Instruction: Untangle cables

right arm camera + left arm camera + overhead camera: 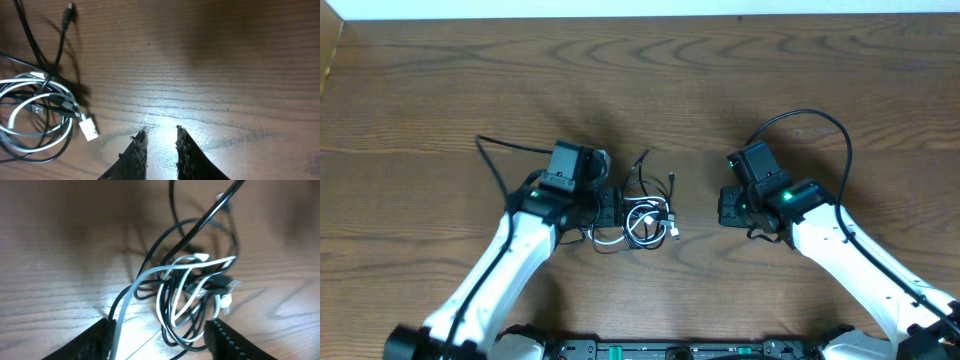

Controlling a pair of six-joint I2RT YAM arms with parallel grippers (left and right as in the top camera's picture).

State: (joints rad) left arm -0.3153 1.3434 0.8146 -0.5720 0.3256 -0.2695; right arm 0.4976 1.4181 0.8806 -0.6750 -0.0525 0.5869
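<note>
L claw (159, 325) wide by cables (648, 220); wht coils, blk loops, intertwined

Overhead looks straight down on the whole surface (640, 80). Both wrist views sit close and low, sharing the cables (645, 222) at overhead's centre.

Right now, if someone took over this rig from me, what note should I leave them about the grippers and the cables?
Left gripper: open, fingers either side of the bundle's near edge, gripping nothing.
Right gripper: jaws slightly apart, empty, over the table, apart from the bundle.
Cables: white cable and black cable lie looped together between the arms.
Done: nothing separated.
Left: pull the two apart.
</note>
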